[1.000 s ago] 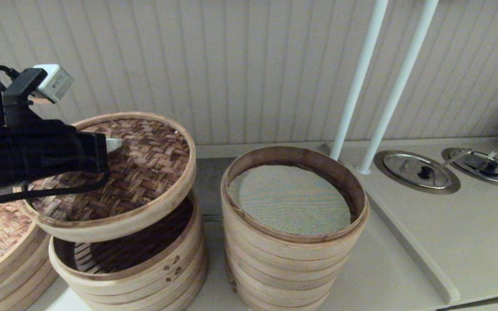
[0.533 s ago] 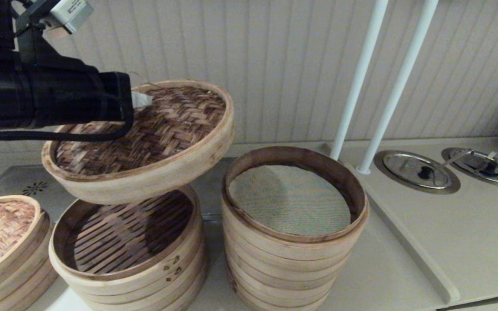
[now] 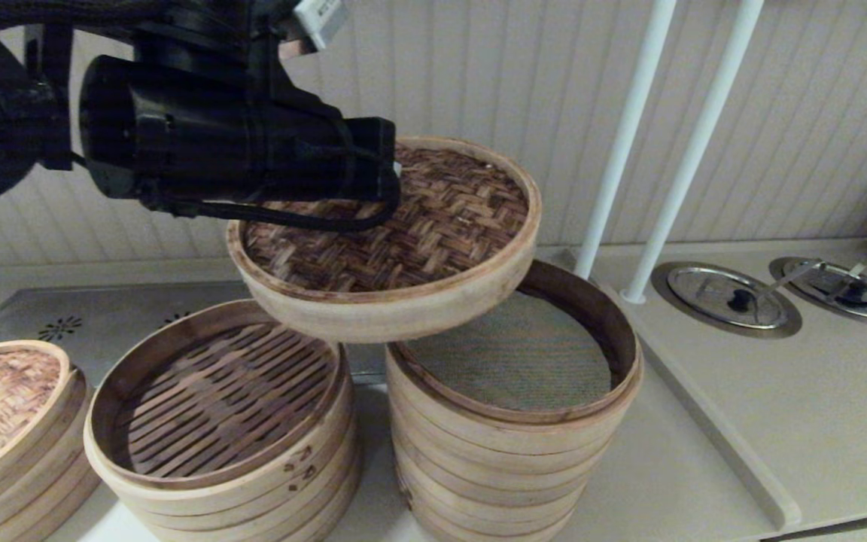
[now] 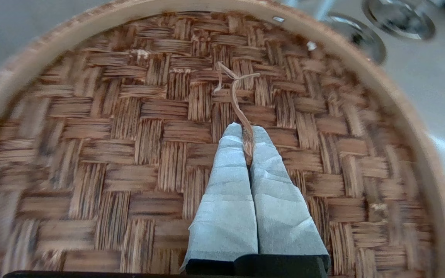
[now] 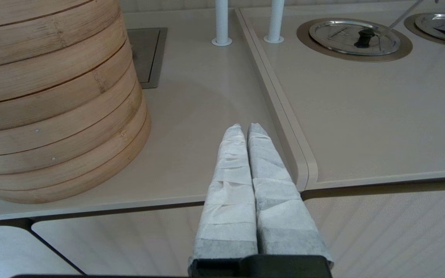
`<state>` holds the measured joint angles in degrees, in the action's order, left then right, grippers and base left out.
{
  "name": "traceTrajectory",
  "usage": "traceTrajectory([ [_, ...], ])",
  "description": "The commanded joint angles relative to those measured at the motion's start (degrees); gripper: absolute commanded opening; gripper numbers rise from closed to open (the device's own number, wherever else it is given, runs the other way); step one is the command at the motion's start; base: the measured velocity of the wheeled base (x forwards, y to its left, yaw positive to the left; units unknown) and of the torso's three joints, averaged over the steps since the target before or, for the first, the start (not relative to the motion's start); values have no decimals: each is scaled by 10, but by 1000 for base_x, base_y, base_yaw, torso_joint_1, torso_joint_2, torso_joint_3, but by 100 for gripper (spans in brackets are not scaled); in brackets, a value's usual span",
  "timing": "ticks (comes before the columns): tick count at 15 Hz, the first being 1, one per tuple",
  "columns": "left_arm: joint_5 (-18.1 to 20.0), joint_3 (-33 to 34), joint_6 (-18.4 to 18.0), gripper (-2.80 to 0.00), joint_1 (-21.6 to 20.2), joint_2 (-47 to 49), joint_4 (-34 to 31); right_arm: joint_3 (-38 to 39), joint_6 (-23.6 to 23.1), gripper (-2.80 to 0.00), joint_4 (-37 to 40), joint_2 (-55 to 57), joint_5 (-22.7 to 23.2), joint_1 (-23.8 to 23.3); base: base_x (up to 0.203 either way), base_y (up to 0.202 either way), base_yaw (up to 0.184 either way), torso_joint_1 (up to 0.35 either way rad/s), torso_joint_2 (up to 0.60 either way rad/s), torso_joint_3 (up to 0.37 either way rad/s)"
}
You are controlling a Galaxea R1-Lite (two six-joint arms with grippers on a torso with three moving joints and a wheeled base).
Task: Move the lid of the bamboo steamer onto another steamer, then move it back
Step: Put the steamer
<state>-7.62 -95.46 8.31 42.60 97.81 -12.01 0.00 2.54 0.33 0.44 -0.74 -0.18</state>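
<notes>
Lid aloft, partly over the tall steamer.

Left gripper pinches the thin loop at the centre of the dark woven bamboo steamer lid, its wrapped fingers pressed together on the strand. The lid hangs tilted in the air, its rim overlapping the far-left edge of the tall stack lined with grey-green mesh, clear of the shorter slatted steamer. Right gripper sits idle over the desk edge, fingers pressed together on nothing.
</notes>
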Motion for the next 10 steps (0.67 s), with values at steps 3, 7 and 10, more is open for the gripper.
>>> traceTrajectory([
  [3, -27, -35, 0, -280, 56, 59, 2, 2, 0, -280, 0, 1, 0, 0, 0, 0, 0, 0, 0, 0],
  [7, -43, -42, 0, -280, 91, 99, 4, 2, 0, -280, 0, 1, 0, 0, 0, 0, 0, 0, 0, 0],
  [10, -59, -48, 0, -280, 105, 125, 18, 2, 0, -280, 0, 1, 0, 0, 0, 0, 0, 0, 0, 0],
])
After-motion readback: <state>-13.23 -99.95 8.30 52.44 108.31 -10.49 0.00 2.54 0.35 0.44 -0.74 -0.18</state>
